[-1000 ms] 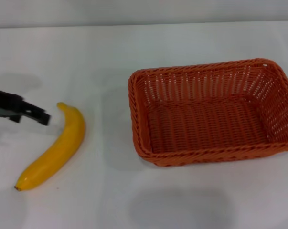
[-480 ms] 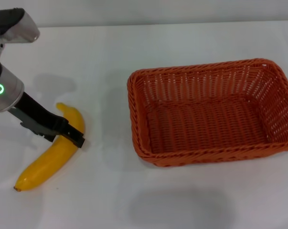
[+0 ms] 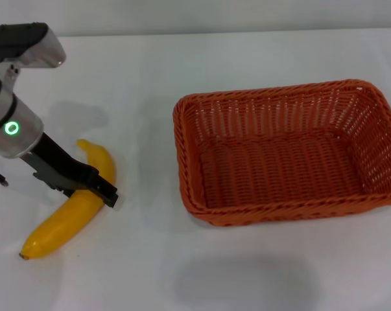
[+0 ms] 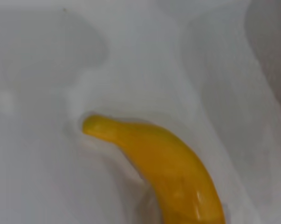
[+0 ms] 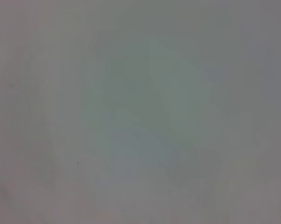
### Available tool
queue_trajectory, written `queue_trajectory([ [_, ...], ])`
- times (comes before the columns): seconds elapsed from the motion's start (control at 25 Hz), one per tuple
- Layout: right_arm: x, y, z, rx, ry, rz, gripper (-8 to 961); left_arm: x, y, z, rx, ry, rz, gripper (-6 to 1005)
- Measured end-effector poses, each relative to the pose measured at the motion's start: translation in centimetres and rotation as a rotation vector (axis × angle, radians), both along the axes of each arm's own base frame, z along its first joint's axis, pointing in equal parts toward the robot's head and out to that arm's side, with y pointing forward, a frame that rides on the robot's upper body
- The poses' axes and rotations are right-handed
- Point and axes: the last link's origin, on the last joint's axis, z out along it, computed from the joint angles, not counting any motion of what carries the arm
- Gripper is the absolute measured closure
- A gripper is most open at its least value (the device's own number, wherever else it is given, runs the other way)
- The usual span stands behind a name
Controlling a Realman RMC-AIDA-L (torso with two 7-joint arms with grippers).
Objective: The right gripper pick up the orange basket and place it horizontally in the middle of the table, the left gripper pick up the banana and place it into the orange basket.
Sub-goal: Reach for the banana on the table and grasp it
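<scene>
My left gripper (image 3: 103, 191) is down at the middle of the banana (image 3: 72, 204), its black fingers lying across the fruit; I cannot tell whether they are spread or pressed onto it. The banana lies flat on the table (image 3: 137, 272), a single curved yellow fruit, smooth and glossy, its small brown tip on the end nearer me and its stem end pointing away past my fingers. In my left wrist view the banana (image 4: 168, 170) shows in the lower middle of the frame, close below me, bright yellow against the white surface. The orange basket (image 3: 286, 152) sits upright well off to the right of my gripper, woven and latticed, with a braided rim. My right gripper is out of sight.
</scene>
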Motion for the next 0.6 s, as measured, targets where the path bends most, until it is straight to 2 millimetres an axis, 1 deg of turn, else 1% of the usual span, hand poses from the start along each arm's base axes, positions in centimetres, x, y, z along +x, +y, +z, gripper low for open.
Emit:
queue_trajectory([
  [0.56, -0.14, 0.28, 0.16, 0.025, 0.035, 0.002, 80, -0.11, 0.88, -0.22, 0.02, 0.056, -0.03, 214],
  [0.6, -0.14, 0.28, 0.16, 0.025, 0.036, 0.002, 80, -0.05, 0.95, -0.23, 0.022, 0.056, -0.033, 253],
])
